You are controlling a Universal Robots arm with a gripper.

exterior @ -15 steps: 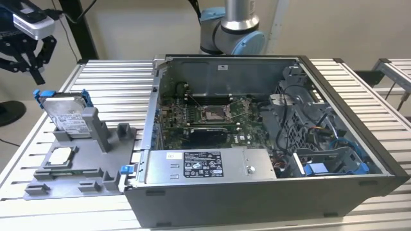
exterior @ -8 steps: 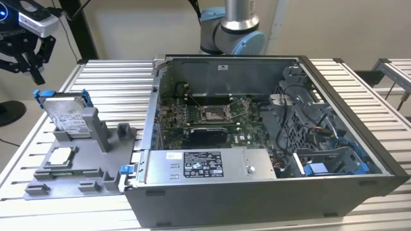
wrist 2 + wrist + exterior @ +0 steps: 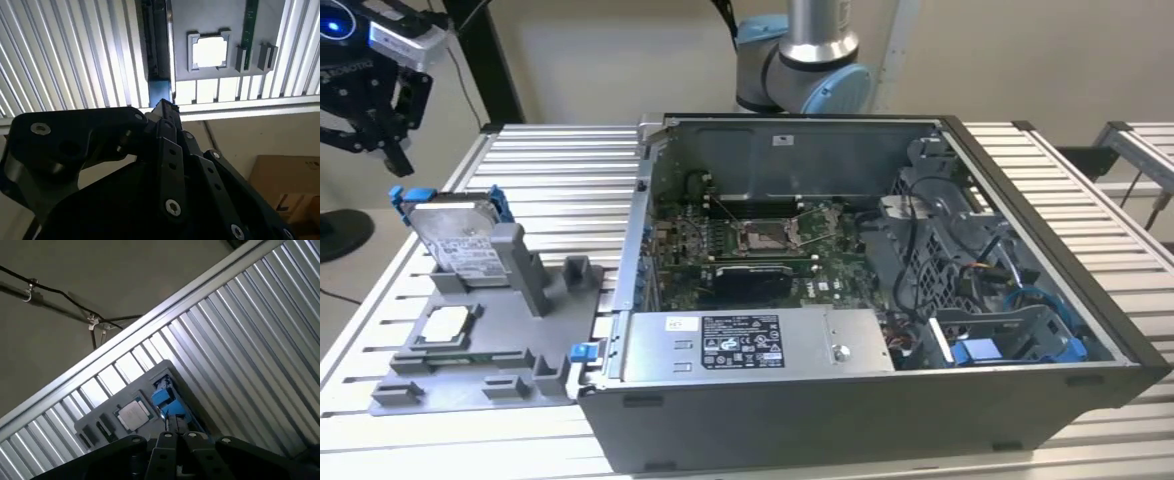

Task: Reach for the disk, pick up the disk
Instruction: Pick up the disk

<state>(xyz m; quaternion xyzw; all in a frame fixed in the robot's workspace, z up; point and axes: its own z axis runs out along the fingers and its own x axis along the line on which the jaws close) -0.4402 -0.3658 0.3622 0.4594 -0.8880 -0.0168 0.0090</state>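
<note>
Computer case [image 3: 881,330] sits nearest in the exterior view; at that view's left the disk [image 3: 454,238] leans in a grey holder [image 3: 480,350], hand [image 3: 374,150] above, opening impossible to tell. Both wrist views show its blue frame [image 3: 160,94] [image 3: 167,400]. It is likely stiff and weighty; the edges look the best hold.

The disk [image 3: 454,240] is dull silver metal edged in blue plastic; the counter [image 3: 547,160] ribbed bright metal; the holder [image 3: 520,350] matt grey plastic.
</note>
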